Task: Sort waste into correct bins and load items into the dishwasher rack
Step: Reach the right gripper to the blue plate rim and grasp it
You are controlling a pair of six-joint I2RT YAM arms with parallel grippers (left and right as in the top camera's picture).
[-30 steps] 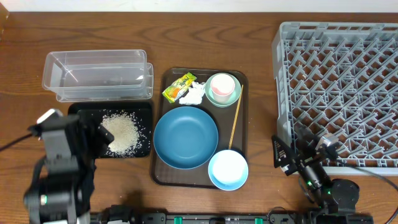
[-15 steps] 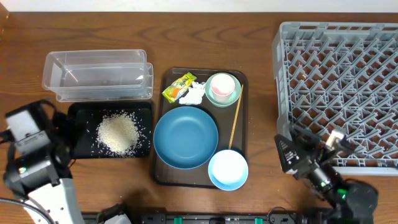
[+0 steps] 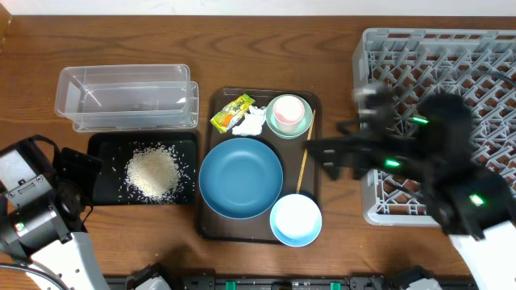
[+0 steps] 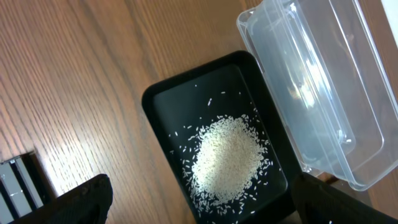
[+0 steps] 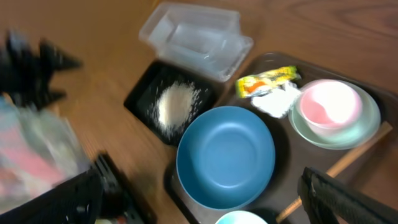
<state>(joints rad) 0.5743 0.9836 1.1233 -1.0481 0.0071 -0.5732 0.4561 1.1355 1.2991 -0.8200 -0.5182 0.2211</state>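
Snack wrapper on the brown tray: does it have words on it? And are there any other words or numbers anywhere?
Nothing can be read in any view.
snack wrapper: coloured print shows, but it is too small and blurred to read.
clear tub, black tray, dishwasher rack: no words, numbers or signs show.

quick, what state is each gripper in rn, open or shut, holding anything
left gripper: open, holding nothing
right gripper: open, holding nothing
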